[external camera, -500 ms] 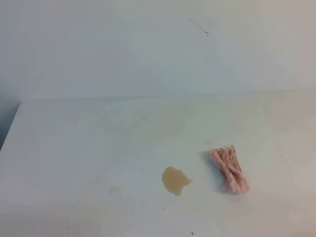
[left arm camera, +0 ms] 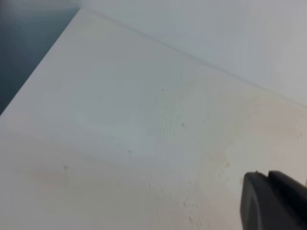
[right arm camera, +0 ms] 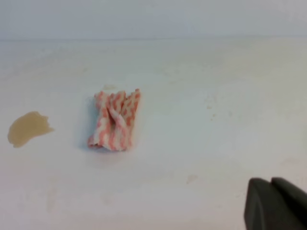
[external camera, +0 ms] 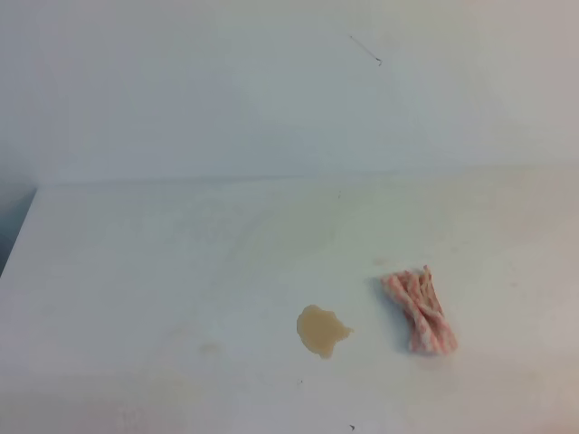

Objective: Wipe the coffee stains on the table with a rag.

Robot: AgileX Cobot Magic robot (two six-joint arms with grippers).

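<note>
The tan coffee stain (external camera: 321, 331) lies on the white table (external camera: 163, 262), front of centre. The pink-and-white rag (external camera: 419, 310) sits crumpled just right of it, a small gap apart. No gripper or arm shows in the high view. In the right wrist view the rag (right arm camera: 115, 120) is ahead and left, the coffee stain (right arm camera: 28, 128) further left. My right gripper (right arm camera: 271, 181) shows only as dark tips pressed together at the bottom right, shut and empty, well short of the rag. My left gripper (left arm camera: 267, 176) looks the same, shut over bare table (left arm camera: 120, 143).
A pale wall (external camera: 271, 90) rises behind the table. The table's left edge (external camera: 16, 242) drops to a dark gap (left arm camera: 24, 43). Faint yellowish smudges (external camera: 210, 347) mark the table left of the stain.
</note>
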